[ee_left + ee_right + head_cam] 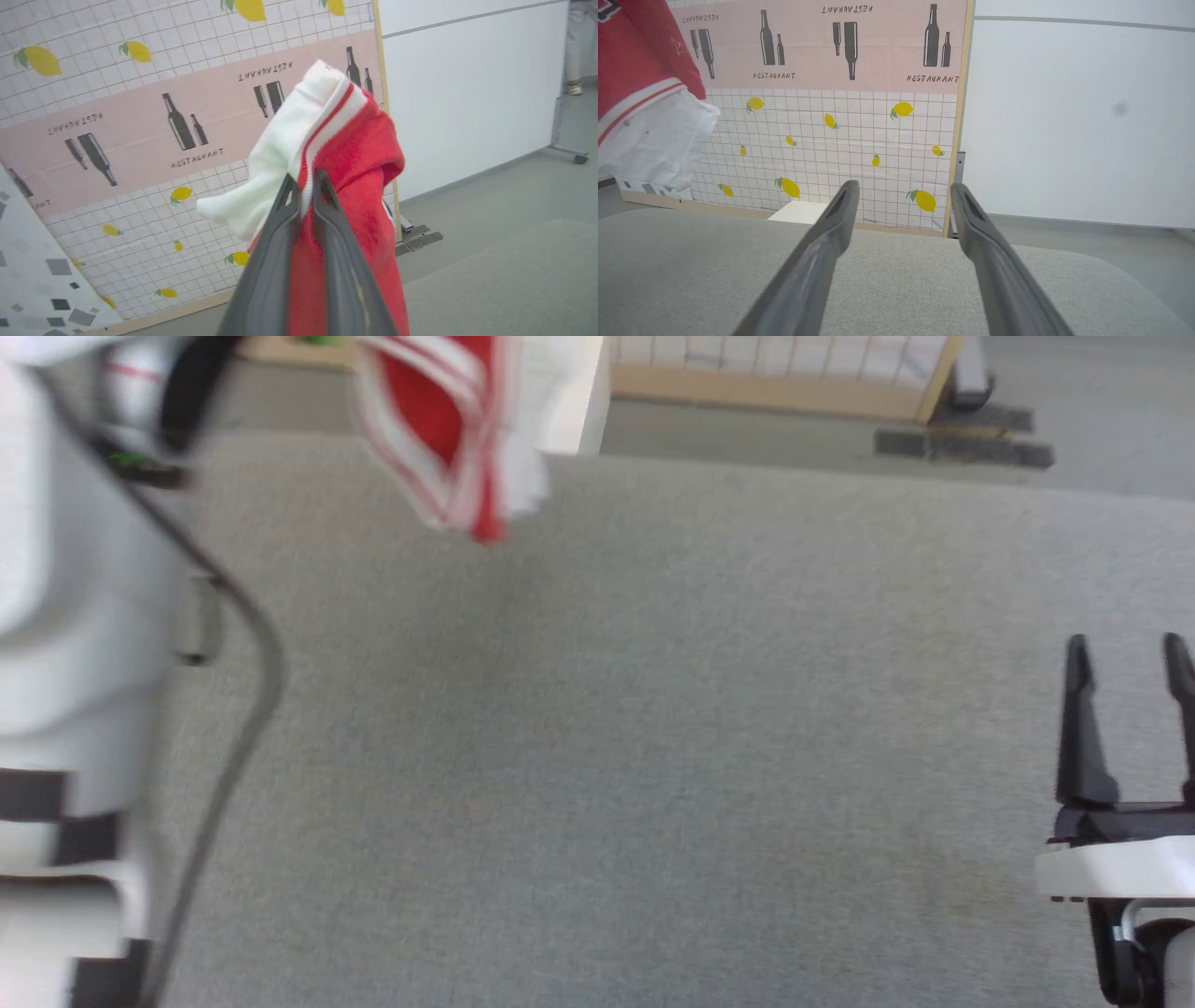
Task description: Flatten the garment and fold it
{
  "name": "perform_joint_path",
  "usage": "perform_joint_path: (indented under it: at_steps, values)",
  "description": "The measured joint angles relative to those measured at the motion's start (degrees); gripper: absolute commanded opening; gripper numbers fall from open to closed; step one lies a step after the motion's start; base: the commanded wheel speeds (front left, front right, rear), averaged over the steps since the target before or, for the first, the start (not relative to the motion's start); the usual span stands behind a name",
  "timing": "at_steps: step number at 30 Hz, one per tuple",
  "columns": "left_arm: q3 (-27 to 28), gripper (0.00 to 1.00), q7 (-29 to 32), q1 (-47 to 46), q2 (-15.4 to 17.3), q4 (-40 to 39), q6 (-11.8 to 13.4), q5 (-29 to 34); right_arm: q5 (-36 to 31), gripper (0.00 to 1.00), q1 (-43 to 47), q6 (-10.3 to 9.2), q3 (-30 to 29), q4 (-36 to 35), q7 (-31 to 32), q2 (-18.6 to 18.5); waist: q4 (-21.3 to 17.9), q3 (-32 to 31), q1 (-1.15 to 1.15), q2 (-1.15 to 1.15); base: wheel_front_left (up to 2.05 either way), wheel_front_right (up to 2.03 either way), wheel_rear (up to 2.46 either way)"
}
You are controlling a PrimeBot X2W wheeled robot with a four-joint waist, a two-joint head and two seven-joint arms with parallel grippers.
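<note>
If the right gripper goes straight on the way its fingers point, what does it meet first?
Probably the lemon-printed tile panel: the open right gripper points over the grey padded surface at it. Depth is unclear.

Staged robot test room.
Marked by freestanding printed backdrop panel point(831, 93) lettered RESTAURANT, wheeled white partition point(467, 93), grey floor point(490, 196).

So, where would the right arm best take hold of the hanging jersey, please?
Likely the white sleeve, the free low corner of the jersey, coming in from the robot's right with the right jaws open. The left jaws pinch the striped trim, so a second hold there should spread it.
</note>
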Motion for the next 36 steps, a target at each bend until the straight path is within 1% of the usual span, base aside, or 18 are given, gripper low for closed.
perform_joint_path:
  at_steps: [4,9,10,12,13,15,19,21,23,26,28,31,33,34,35,36]
  values:
    - [-3.0,0.00,2.4,-0.1,-5.8,-3.8,1.2,-1.7,1.0,1.00,0.1,0.00,-2.1,-0.1,-0.3,0.0,-1.9,-2.0,0.00,0.00,0.00,0.00,0.00]
    - [-6.5,0.00,2.2,0.7,-13.6,-6.6,4.3,-3.8,1.2,1.00,0.1,0.00,-4.6,-0.9,-0.5,0.0,-4.8,-2.8,0.00,0.00,0.00,0.00,0.00]
    - [-7.6,0.00,1.9,1.4,-14.8,-7.0,4.7,-4.1,1.2,1.00,0.1,0.00,-5.3,-1.1,-0.5,0.0,-5.4,-2.8,0.00,0.00,0.00,0.00,0.00]
    - [-9.2,0.00,0.3,3.5,-16.3,-7.6,5.7,-5.1,1.3,1.00,0.1,0.00,-6.1,-1.4,-0.4,0.0,-6.4,-2.8,0.00,0.00,0.00,0.00,0.00]
    - [-10.0,0.00,-0.9,5.2,-16.8,-7.9,6.8,-6.2,1.2,1.00,0.1,0.00,-6.4,-1.5,-0.4,0.0,-7.0,-2.7,0.00,0.00,0.00,0.00,0.00]
    - [-12.3,0.00,-2.9,9.0,-17.1,-8.1,8.2,-7.7,1.2,1.00,0.1,0.00,-6.9,-1.8,-0.2,0.0,-8.0,-2.5,0.00,0.00,0.00,0.00,0.00]
    - [-16.2,0.00,-8.5,15.5,-17.2,-6.2,10.6,-7.4,1.3,1.00,0.1,0.00,-7.0,-2.6,0.4,0.0,-9.9,-1.8,0.00,0.00,0.00,0.00,0.00]
    - [-18.1,0.00,-11.9,19.0,-17.2,-3.2,11.5,-5.8,1.5,1.00,0.1,0.00,-6.8,-2.7,0.6,0.0,-10.8,-1.2,0.00,0.00,0.00,0.00,0.00]
    - [-18.6,0.00,-14.6,22.5,-17.3,0.3,12.7,-5.5,1.6,1.00,0.1,0.00,-6.4,-2.7,0.7,0.0,-11.6,-0.6,0.00,0.00,0.00,0.00,0.00]
    - [-19.8,0.00,-15.4,27.4,-16.8,7.9,13.2,-5.2,1.6,1.00,0.1,0.00,-5.9,-2.9,1.1,0.0,-12.5,0.6,0.00,0.00,0.00,0.00,0.00]
    - [-21.6,0.00,-14.9,29.6,-15.8,13.8,13.0,-4.9,1.6,1.00,0.1,0.00,-5.5,-3.1,1.2,0.0,-13.0,1.4,0.00,0.00,0.00,0.00,0.00]
    - [-22.0,0.00,-14.6,30.7,-15.0,20.5,12.5,-5.0,1.6,1.00,0.0,0.00,-4.7,-3.2,1.6,0.0,-13.6,2.4,0.00,0.00,0.00,0.00,0.00]
    - [-21.7,0.00,-15.0,30.7,-15.1,23.4,12.2,-5.3,1.6,1.00,0.0,0.00,-4.3,-3.3,1.8,0.0,-13.9,3.0,0.00,0.00,0.00,0.00,0.00]
    - [-21.7,0.33,-15.8,30.6,-15.2,24.4,12.1,-5.3,1.6,1.00,0.0,0.00,-4.2,-3.3,1.9,0.0,-13.9,3.2,0.00,0.00,0.00,0.00,0.00]
    - [-21.6,1.00,-16.9,30.5,-15.3,25.2,12.1,-5.3,1.6,1.00,0.0,0.00,-4.2,-3.2,2.1,0.0,-13.8,3.3,0.00,0.00,0.00,0.00,0.00]
    - [-21.2,1.00,-18.1,30.5,-15.5,25.5,12.1,-5.5,1.6,1.00,0.0,0.00,-4.1,-3.2,2.1,0.0,-13.7,3.3,0.00,0.00,0.00,0.00,0.00]
